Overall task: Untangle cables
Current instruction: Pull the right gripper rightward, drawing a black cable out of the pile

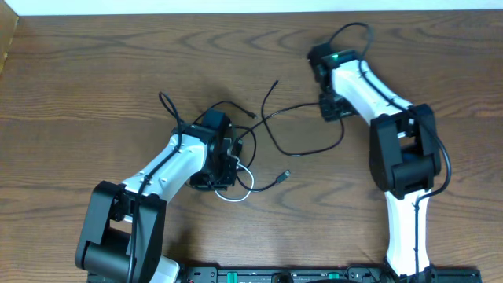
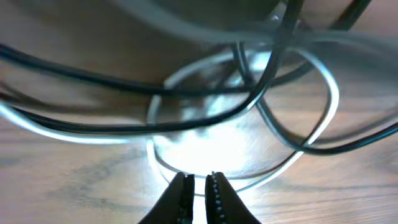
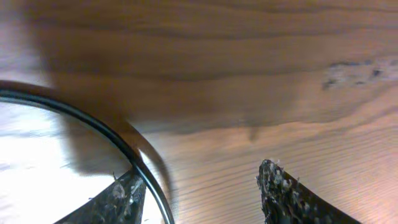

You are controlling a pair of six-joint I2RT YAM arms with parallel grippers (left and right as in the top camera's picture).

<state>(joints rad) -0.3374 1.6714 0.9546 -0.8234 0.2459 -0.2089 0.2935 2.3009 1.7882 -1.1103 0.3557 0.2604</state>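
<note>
The left jaws sit nearly together at a loop of the thin white cord [image 2: 334, 99]; the right jaws stand apart beside the thin black cord [image 3: 124, 149]. Both cords lie crossed on the wooden desk [image 1: 94, 79]. They look light, limp and slippery, probably best pinched near the small plug end [image 1: 285, 174].

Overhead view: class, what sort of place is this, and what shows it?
Probably a robotics test bench: a left arm and right arm at a wooden table, with a black cable and white cable tangled between them.
</note>
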